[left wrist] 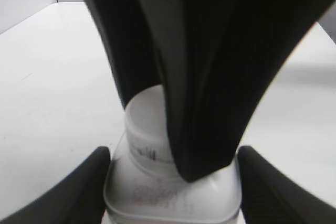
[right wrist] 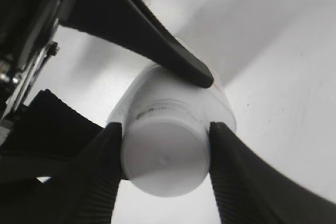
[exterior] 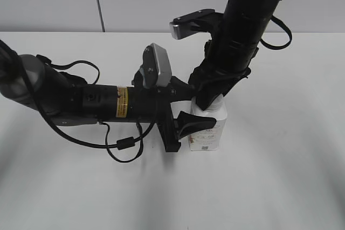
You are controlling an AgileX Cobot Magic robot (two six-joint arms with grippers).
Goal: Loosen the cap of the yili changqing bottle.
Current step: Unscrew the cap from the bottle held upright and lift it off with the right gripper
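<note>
My right pincer is clamped on the cap: in my right wrist view one ribbed finger presses its left side and the other its right, with no gap showing on either side. The cap is white, round and flat-topped, with a small dimple near the middle of its face. Just behind it the neck carries a thin line of dark print, and past that the sloped shoulders of the yili changqing bottle spread out.

My left pincer is clamped on the bottle's body. In my left wrist view its two dark fingertips sit against the left and right sides of the squarish white shoulder, and the right pincer's black finger comes down from above and covers much of the cap.

From the exterior view the bottle stands upright on the white worktop, a little right of centre. Its front shows faint pinkish marks and a small block of dark print near the bottom. I cannot tell what it holds, since the carton is opaque and capped. My left arm lies low across the worktop from the left; my right arm drops steeply from the far right onto the bottle's top.
</note>
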